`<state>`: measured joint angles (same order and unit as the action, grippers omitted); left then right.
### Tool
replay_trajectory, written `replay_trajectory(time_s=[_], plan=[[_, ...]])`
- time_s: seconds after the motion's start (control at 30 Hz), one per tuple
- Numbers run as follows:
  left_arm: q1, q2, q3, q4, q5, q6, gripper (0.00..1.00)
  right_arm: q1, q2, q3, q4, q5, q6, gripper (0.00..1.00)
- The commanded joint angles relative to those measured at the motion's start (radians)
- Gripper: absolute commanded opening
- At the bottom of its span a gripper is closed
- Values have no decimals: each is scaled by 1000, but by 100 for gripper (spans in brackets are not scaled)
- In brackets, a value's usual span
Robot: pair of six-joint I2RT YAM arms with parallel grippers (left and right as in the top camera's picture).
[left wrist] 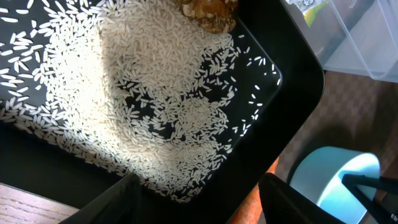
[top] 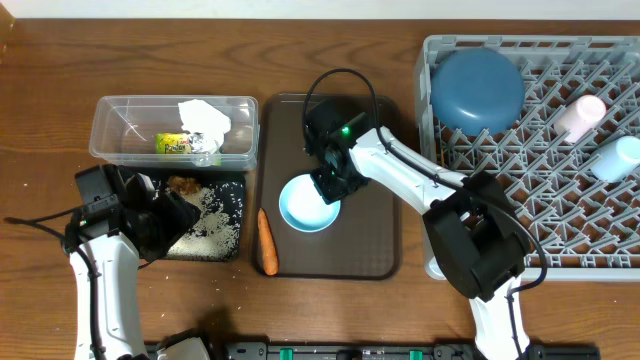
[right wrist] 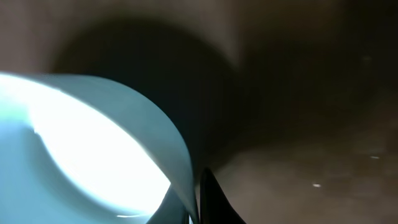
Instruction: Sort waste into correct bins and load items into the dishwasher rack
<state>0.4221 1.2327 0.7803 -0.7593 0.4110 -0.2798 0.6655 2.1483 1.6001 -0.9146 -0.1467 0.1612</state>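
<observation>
The small light-blue bowl (top: 305, 205) stands on the dark brown serving tray (top: 370, 235). My right gripper (top: 328, 188) is shut on its rim, one finger inside and one outside, as the right wrist view shows (right wrist: 196, 202) with the bowl (right wrist: 81, 137). The orange carrot (top: 267, 243) lies on the tray's left edge. My left gripper (top: 165, 215) is open and empty over the black tray (top: 243, 200), which holds white rice (left wrist: 155, 93) and the brown food piece (left wrist: 208, 12). The clear tub (top: 110, 115) holds the napkin (top: 205, 118) and wrapper (top: 175, 143). The chopsticks are out of view.
The grey dishwasher rack (top: 428, 110) at the right holds the dark-blue bowl (top: 478, 88), the pink cup (top: 580, 115) and the light-blue cup (top: 615, 158). In the left wrist view my open fingers (left wrist: 199, 205) frame the tray's corner, with the carrot (left wrist: 252, 205) and bowl (left wrist: 329, 180) beyond.
</observation>
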Motion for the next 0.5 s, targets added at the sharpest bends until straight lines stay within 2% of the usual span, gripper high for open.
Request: replay_trajectory(time_s=[0.0, 0.23, 0.47], plan=[[5, 2, 3, -3, -12, 18, 62, -16, 3, 2, 5, 101, 24, 1], [5, 2, 3, -3, -12, 18, 62, -55, -49, 28, -23, 225, 25, 1], [5, 2, 3, -2, -12, 18, 62, -136, -277, 35, -21, 425, 25, 1]])
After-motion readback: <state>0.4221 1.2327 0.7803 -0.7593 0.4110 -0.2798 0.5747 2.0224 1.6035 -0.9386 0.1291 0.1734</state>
